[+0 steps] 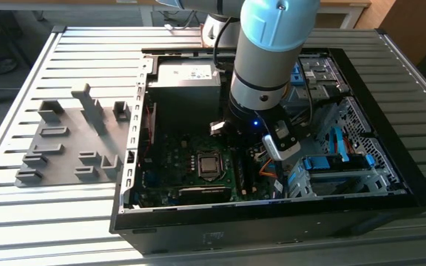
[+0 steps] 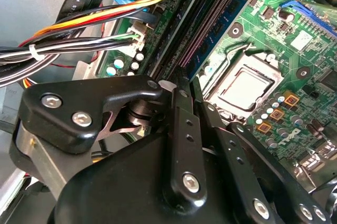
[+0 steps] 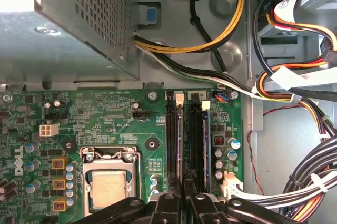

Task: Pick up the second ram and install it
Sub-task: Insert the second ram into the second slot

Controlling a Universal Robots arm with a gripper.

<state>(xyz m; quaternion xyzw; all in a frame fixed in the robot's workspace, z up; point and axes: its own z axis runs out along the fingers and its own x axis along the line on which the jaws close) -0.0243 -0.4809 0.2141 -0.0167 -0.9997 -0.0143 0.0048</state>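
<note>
We're deep inside the computer case [image 1: 272, 213] now, and the arm has the claw [image 3: 185, 190] hanging right over the memory slots [image 3: 174, 139], just beside the processor socket [image 3: 108, 182].

How far along? Out on the surface [image 1: 87, 55], well away from the socket, the gray slotted rack [image 1: 65, 149] carries no blue-green strip that I can see. So the picking-up part looks done, and the business is all at the slots.

In the second wrist view a blue-green strip runs along the slot bank on the socket's side. I take that for the second ram [image 2: 224, 29], standing in its slot next to the socket, though I can't tell one ram from another here. A dark slot with its row of contacts lies just beyond it, farther from the socket. Whether the strip is pressed fully home, latches snapped, I can't say. My judgement is that this is the seating stage, with at most the final push and the release left.

Now the claw. In both wrist views its two black fingers [image 2: 179, 113] stand very narrow, almost together, with only a thin dark slit between them. They're lined up with the slots, tips just above them, on the far side from the orange and yellow cables [image 3: 210, 45]. Whether a board edge is pinched in that slit I can't make out. Nothing else is touching them.
</note>
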